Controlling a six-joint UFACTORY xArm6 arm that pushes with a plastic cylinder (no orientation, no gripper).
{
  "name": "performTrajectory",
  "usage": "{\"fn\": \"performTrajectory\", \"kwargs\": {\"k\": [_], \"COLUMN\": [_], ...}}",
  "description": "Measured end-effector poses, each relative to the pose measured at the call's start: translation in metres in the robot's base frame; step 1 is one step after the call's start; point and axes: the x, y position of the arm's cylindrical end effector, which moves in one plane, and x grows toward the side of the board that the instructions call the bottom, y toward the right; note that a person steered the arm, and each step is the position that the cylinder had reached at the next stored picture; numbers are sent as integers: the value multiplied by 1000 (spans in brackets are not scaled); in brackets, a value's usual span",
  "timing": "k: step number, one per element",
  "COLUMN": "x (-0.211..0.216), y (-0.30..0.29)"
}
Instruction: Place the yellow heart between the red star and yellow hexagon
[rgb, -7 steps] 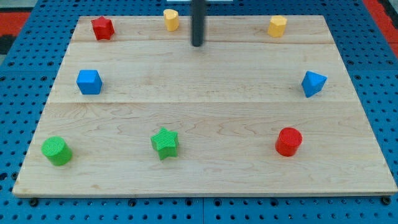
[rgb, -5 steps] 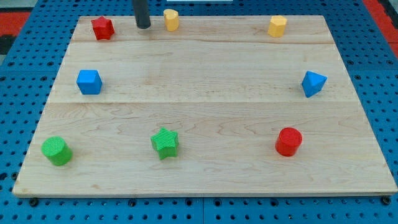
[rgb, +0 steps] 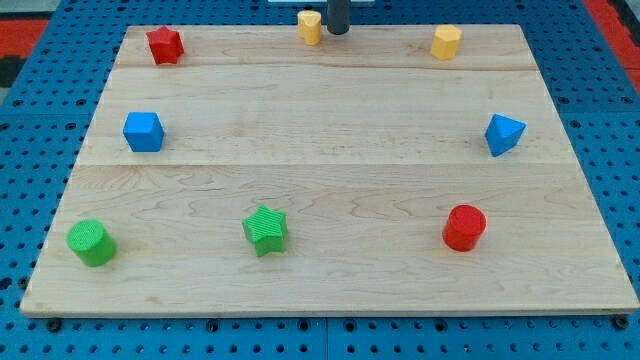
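Note:
The yellow heart (rgb: 310, 26) sits at the top edge of the wooden board (rgb: 330, 110), near the middle. The red star (rgb: 164, 45) is at the top left and the yellow hexagon (rgb: 446, 42) at the top right. The heart lies between them, slightly higher in the view. My tip (rgb: 338, 31) is just to the right of the heart, close beside it or touching it.
A blue cube (rgb: 143, 131) is at the left, a blue pyramid-like block (rgb: 504, 134) at the right. A green cylinder (rgb: 91, 242), a green star (rgb: 265, 230) and a red cylinder (rgb: 464, 227) lie along the bottom.
The tip went from right of the heart to its left, then back to its right. The yellow heart has moved right and slightly up along the top edge.

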Motion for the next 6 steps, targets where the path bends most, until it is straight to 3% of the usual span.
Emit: {"fn": "performTrajectory", "kwargs": {"k": [1,3,4,6], "x": [1,10,64,24], "y": [-10,-111,-98,-167]}}
